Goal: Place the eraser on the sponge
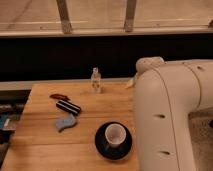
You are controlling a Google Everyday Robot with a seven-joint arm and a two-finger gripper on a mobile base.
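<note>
The eraser (68, 106), a small black block with light stripes, lies on the left half of the wooden table (45, 145). Just in front of it, a finger's width apart, the light-blue wavy sponge (65, 122) lies flat on the wood. My white arm (167, 117) fills the right side of the camera view, rising from the bottom edge and bending near the table's right end. My gripper is mostly hidden behind the arm; a pale fingertip shows at the arm's left edge.
A thin red-brown object (59, 96) lies behind the eraser. A small clear bottle (96, 81) stands at the table's back edge. A white cup (114, 134) sits on a black saucer (102, 145) near the front. Behind the table runs a dark wall under a window ledge.
</note>
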